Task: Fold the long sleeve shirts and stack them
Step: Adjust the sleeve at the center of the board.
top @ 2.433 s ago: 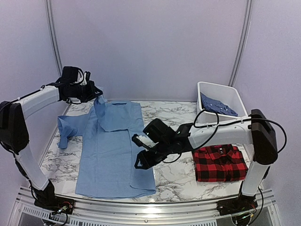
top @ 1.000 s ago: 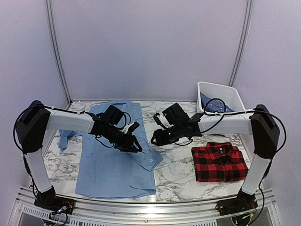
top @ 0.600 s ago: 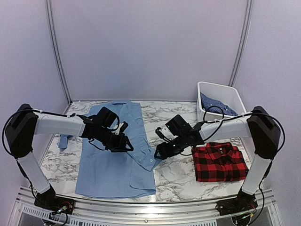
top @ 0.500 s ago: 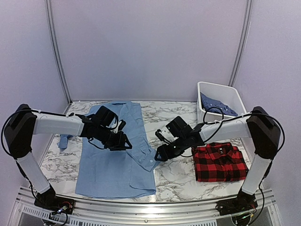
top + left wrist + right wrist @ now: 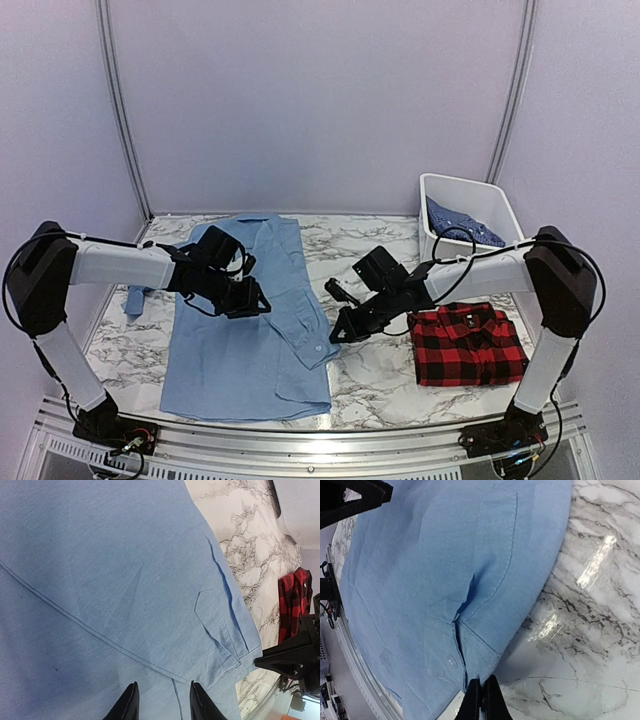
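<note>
Our left gripper (image 5: 162, 706), fingers apart, hangs over the middle of the light blue shirt (image 5: 240, 345) spread on the table (image 5: 385, 375). Our right gripper (image 5: 481, 692), fingers pressed together, meets the edge of its sleeve cuff (image 5: 451, 661).

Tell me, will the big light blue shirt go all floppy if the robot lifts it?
Probably yes: the light blue shirt lies flat with soft creases and a folded-over sleeve, so it looks thin, floppy and likely light. On the smooth marble table it may slide when tugged.
</note>
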Controlling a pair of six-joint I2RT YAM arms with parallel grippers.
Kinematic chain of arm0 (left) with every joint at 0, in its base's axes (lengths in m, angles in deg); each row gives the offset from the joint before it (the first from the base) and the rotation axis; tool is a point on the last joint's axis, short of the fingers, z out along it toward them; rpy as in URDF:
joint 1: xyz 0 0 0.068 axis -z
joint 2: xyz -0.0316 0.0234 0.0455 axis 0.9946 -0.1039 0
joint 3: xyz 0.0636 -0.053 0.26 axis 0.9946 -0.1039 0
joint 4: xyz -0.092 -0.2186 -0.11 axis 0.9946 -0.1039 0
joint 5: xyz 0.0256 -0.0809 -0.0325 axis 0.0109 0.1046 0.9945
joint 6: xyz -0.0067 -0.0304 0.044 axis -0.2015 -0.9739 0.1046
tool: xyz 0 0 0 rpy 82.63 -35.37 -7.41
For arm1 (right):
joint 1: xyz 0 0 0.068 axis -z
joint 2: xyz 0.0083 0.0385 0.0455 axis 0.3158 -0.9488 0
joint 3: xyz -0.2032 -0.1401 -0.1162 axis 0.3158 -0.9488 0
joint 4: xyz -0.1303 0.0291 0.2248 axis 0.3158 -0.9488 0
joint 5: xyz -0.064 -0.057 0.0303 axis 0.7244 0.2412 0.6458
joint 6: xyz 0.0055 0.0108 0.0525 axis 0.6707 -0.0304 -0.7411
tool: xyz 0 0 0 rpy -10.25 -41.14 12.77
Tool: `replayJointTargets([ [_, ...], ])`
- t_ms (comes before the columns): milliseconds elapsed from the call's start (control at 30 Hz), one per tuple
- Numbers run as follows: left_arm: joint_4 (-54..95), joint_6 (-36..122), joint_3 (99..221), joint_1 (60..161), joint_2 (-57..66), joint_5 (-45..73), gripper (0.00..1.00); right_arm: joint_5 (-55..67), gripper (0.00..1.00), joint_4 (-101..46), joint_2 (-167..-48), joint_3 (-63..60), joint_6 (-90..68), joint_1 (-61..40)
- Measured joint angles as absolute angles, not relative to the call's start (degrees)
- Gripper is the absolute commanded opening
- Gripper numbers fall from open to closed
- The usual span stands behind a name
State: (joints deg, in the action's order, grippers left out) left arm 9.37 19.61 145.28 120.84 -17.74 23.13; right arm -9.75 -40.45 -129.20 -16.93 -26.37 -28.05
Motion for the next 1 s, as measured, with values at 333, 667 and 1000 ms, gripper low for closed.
replayJointTargets([
  [333, 10.46, 19.46, 144.52, 119.59, -16.58, 22.76, 0.35, -18.41, 0.00, -42.14, -128.15, -16.91, -33.32, -30.65],
  [667, 10.64, 19.66, 144.06, 119.52, -16.47, 23.48, 0.34, -20.57, 0.00, -41.61, -127.56, -16.05, -37.63, -34.91],
  [1000, 10.77, 19.61, 144.28, 119.20, -16.47, 23.61, 0.33, -18.06, 0.00, -41.79, -127.65, -15.75, -37.82, -36.70],
])
